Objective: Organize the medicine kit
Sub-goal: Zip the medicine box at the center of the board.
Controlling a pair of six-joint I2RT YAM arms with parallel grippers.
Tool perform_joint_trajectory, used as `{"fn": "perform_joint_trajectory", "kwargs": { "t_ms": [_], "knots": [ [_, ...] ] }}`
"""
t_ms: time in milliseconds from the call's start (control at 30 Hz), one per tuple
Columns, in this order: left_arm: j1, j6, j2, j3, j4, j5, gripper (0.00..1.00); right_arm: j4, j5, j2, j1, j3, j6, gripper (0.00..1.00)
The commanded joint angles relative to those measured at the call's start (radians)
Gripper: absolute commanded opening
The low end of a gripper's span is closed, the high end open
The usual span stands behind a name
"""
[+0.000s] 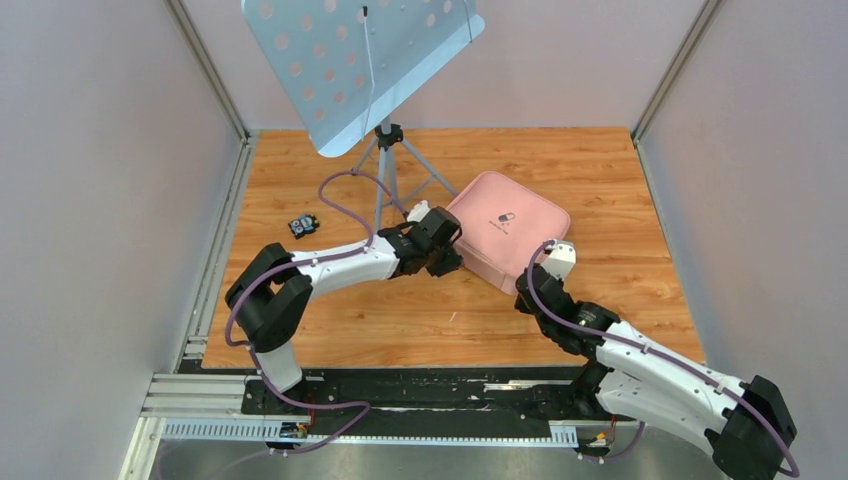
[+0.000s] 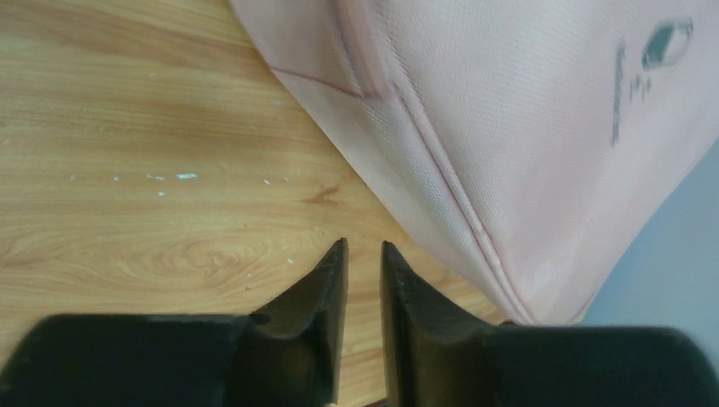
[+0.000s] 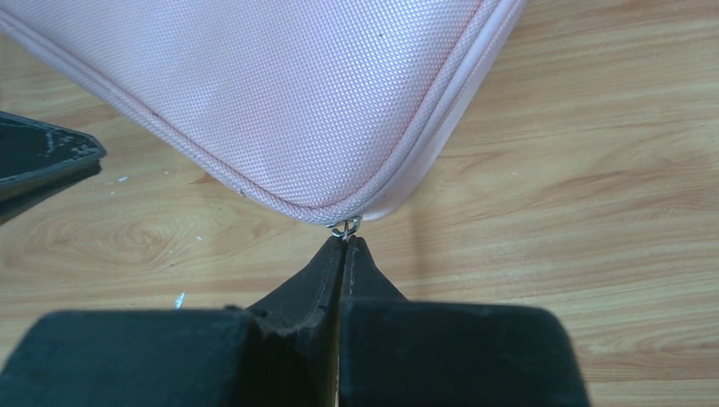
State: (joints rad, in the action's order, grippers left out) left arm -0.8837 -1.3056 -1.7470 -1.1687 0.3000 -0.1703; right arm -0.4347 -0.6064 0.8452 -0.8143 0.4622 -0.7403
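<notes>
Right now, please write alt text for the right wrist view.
The right arm's black fingers pinch a small metal zipper ring at the rounded corner of a pink soft fabric zip case lying on a light wooden table.

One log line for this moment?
case closed on table | right tool shut on zip pull at corner | left tool slightly open, empty, beside case
</notes>
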Motion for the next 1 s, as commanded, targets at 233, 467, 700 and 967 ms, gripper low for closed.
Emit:
{"fn": "perform_joint_trajectory", "kwargs": {
  "t_ms": [233,467,700,967],
  "knots": [
    [-0.106,-0.054,-0.002,-0.070,-0.053,0.098,0.79,0.051,0.072,-0.022,0.003,0.039,0.022,0.00],
    [-0.107,-0.143,-0.019,-0.084,-0.126,0.071,0.67,0.067,0.090,-0.023,0.003,0.031,0.024,0.00],
    [-0.106,-0.238,-0.075,-0.081,-0.226,0.064,0.61,0.084,0.097,-0.014,0.003,0.025,0.022,0.00],
    [-0.106,-0.367,-0.129,-0.032,-0.354,0.114,0.49,0.104,0.109,0.001,0.003,0.020,0.024,0.00]
  ]
}}
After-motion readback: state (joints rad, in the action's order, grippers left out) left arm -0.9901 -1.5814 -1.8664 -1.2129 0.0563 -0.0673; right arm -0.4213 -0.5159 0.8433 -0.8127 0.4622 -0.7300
